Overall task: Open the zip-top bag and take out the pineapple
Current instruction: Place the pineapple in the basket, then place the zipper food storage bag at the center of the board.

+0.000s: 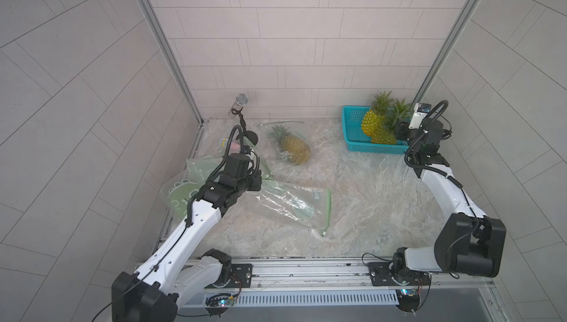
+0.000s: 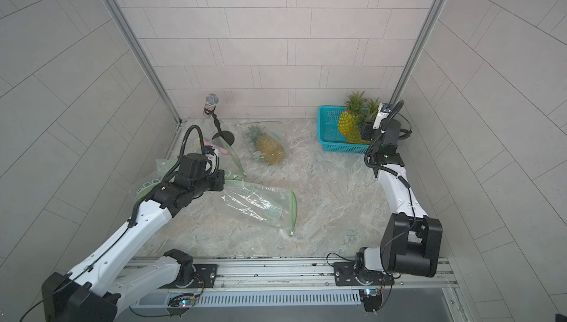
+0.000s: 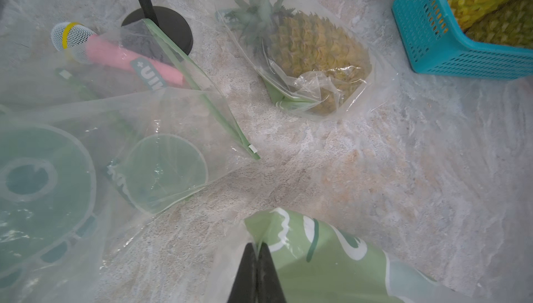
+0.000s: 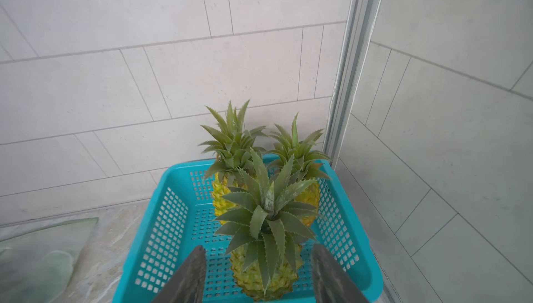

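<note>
A pineapple (image 1: 294, 148) lies on its side inside a clear zip-top bag (image 3: 305, 85) at the back middle of the table; it also shows as the pineapple (image 2: 270, 150) in the second top view and as the pineapple (image 3: 317, 53) in the left wrist view. My left gripper (image 3: 257, 243) is shut on the corner of another, empty green-printed zip-top bag (image 1: 294, 205) nearer the front. My right gripper (image 4: 257, 251) is open over the blue basket (image 4: 170, 229), its fingers either side of a pineapple (image 4: 265, 275) lying in the basket, apart from it.
The basket (image 1: 352, 127) at the back right holds three pineapples. A microphone on a stand (image 1: 241, 102) rises at the back left. A pink toy microphone (image 3: 115, 56) lies in a bag beside the stand base. More green-printed bags (image 3: 43, 177) lie under the left arm.
</note>
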### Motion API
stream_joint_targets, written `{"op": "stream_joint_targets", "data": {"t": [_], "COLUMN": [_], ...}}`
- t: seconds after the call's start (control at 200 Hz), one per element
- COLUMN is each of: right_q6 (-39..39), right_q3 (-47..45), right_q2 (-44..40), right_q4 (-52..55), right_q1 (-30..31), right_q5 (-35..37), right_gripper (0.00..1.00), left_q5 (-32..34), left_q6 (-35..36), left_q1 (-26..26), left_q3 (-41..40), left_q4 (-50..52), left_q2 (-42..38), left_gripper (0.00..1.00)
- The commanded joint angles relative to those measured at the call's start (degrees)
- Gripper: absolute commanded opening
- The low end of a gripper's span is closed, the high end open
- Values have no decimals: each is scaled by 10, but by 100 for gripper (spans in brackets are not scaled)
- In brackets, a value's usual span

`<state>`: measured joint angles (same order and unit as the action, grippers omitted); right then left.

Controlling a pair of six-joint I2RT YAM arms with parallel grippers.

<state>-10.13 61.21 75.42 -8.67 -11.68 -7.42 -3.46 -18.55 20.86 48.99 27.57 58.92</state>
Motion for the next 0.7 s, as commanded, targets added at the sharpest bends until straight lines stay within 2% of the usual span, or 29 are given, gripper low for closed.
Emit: {"op": "stream_joint_targets", "data": {"t": [0.0,0.24,0.515,0.695], "right_q6": [-37,-92,-137,-148], "right_q3": [-1,-43,-23,-22], "right_q2": [-59,-170,-227,-245], "right_q4": [105,161,202,205], "right_q1": [0,14,30,54], "right_q5": [-50,-94,-159,-182], "right_gripper": [60,60,60,60], "left_q5": [-29,-42,47,113], "left_q6": [-92,-193,-257,-277], "left_q1": [0,38,116,185], "left_q3": [-9,1,14,51], "left_q4": [-45,-123,-221,-277], "left_q2": [21,77,139,216], "left_gripper": [0,0,0,0]}}
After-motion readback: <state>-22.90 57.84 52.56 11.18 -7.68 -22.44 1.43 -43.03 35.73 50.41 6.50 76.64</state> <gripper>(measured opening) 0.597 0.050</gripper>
